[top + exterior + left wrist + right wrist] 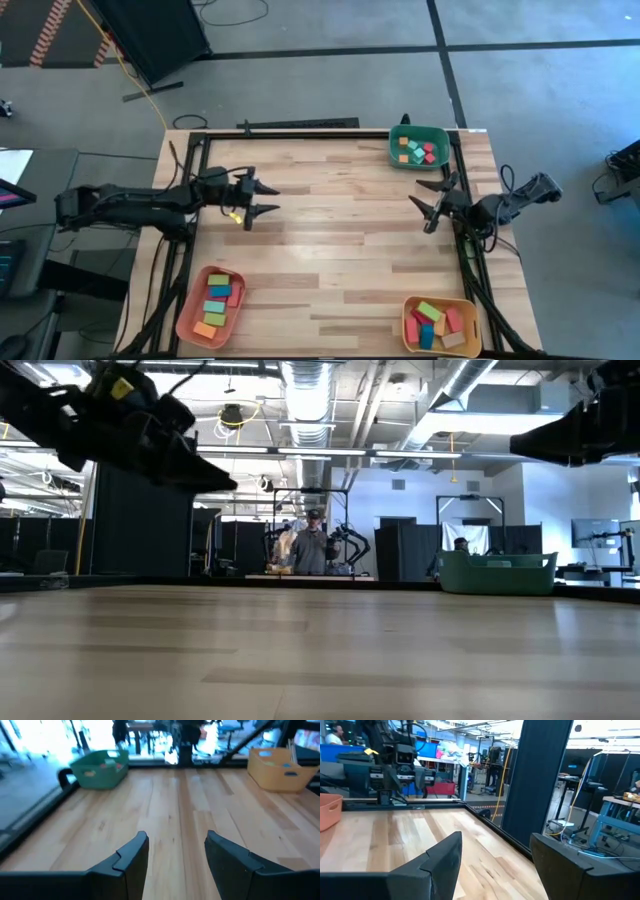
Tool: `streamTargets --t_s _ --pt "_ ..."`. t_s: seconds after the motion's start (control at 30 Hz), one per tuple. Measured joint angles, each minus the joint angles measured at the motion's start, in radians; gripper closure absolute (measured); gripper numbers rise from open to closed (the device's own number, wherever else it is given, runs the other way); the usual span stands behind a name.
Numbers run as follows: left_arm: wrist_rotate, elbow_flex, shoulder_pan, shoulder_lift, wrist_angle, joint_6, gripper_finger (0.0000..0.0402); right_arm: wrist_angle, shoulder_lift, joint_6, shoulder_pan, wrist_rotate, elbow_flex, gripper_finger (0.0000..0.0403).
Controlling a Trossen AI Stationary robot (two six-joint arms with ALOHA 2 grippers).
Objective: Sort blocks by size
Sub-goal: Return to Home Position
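Closing step of the sort: all blocks [418, 151] lie in the green tray [393, 148], salmon tray [185, 312] and yellow tray [407, 322], while the left gripper [268, 199] and right gripper [425, 206] hover empty, fingers apart, apparently needing only to park.

green tray [497, 574] (far right) on table [300, 660]

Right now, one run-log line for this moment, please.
left gripper open, empty | right gripper open, empty | blocks in green tray, salmon tray, yellow tray
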Motion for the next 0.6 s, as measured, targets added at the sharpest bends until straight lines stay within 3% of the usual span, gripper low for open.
streamTargets --t_s 0.43,0.6 --pt "-0.044 -0.206 0.080 -0.378 -0.050 -0.094 0.0216 0.027 0.000 -0.021 -0.019 -0.006 0.000 0.0139" --pt "-0.063 -0.227 0.100 -0.494 -0.159 -0.105 0.0216 0.044 0.000 -0.028 -0.038 -0.006 0.000 0.0139"
